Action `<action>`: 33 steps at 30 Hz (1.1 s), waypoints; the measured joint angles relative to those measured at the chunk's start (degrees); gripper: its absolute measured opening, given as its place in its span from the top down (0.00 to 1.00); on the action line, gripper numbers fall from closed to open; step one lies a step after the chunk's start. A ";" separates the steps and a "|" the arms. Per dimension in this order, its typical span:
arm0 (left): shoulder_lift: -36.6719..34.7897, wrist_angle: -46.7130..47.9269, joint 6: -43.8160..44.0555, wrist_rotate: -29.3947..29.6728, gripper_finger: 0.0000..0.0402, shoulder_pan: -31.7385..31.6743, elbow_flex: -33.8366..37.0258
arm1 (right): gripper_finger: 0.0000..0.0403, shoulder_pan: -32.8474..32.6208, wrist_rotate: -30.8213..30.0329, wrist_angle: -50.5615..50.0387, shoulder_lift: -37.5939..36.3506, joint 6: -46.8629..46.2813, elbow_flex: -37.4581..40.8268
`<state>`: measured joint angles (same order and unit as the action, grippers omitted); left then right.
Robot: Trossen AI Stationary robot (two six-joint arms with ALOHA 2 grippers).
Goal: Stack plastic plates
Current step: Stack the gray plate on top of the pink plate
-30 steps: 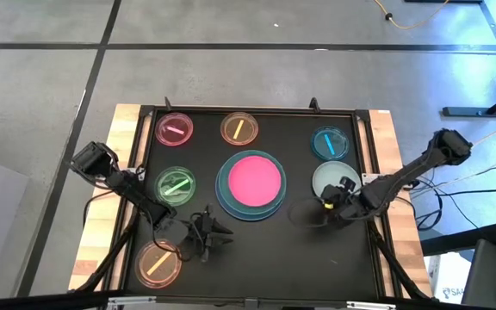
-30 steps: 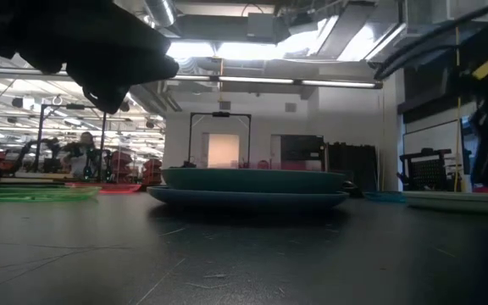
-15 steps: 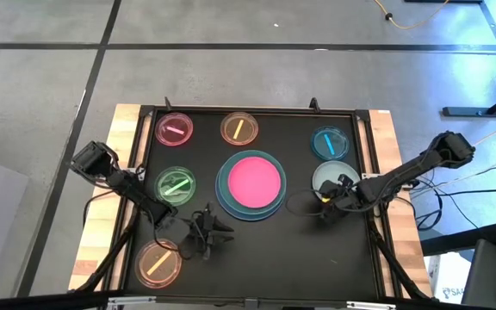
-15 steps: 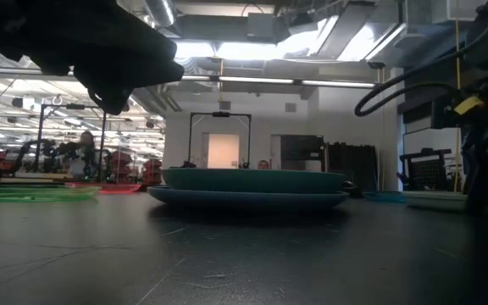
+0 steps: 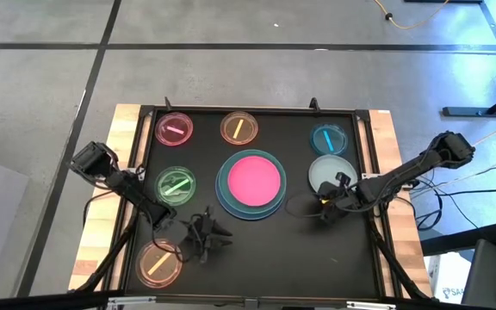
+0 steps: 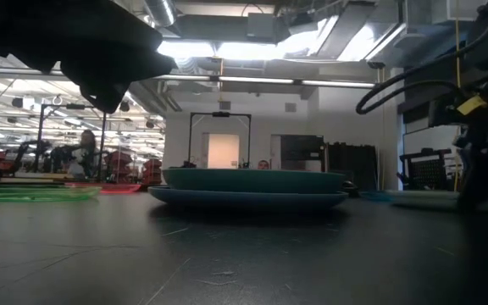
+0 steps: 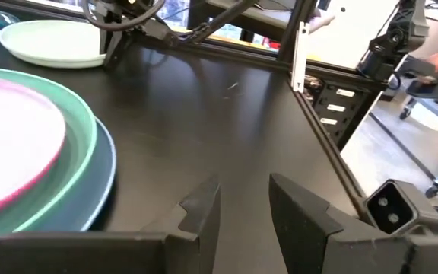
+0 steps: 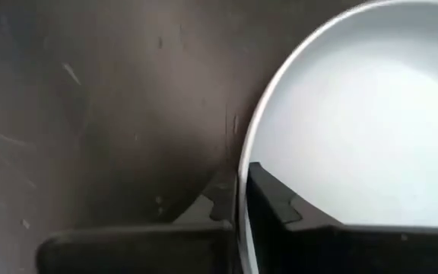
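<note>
Black matting covers the surface, and the plates lie spread across it; at the centre the hot-pink plate sits on the teal plate, which sits on the light-blue plate — a stack of three, seen edge-on in the low view as two dark-teal rims. Along the far edge lie the small pink plate, the small orange plate and the small cyan plate, each apart from the others; the small green plate lies just left of the stack, and a second orange plate rests near the front left corner.

The white plate lies right of the stack, just below the cyan one; the right tool is at its near rim; in the right wrist view its two dark fingers stand one on each side of the rim, pinching the white plate at its edge, with the plate low on the surface.

The left tool hovers near the front of the surface, between the second orange plate and the stack; in the left wrist view its fingers are spread with a gap between them, gripping nothing.
</note>
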<state>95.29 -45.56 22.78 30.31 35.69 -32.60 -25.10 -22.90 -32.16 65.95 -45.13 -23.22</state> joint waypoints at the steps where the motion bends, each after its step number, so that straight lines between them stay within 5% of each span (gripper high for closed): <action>1: 0.00 -0.09 -0.41 0.11 0.74 -0.19 0.00 | 0.97 0.00 -0.63 0.04 0.00 0.78 -0.51; 13: -0.03 -0.35 -0.43 0.19 0.74 -0.90 0.00 | 1.00 0.00 -7.11 4.45 -0.04 11.31 -9.43; 26: -0.04 -0.17 -0.74 0.21 0.74 -0.69 0.00 | 1.00 0.24 -9.42 38.27 3.89 35.71 -10.32; 33: -0.04 -0.16 -0.89 0.19 0.74 -0.82 0.00 | 1.00 4.90 -2.39 54.79 14.15 42.26 -10.36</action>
<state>95.24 -45.72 21.89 30.50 34.87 -32.60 -20.20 -25.29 22.63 80.10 -2.88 -33.58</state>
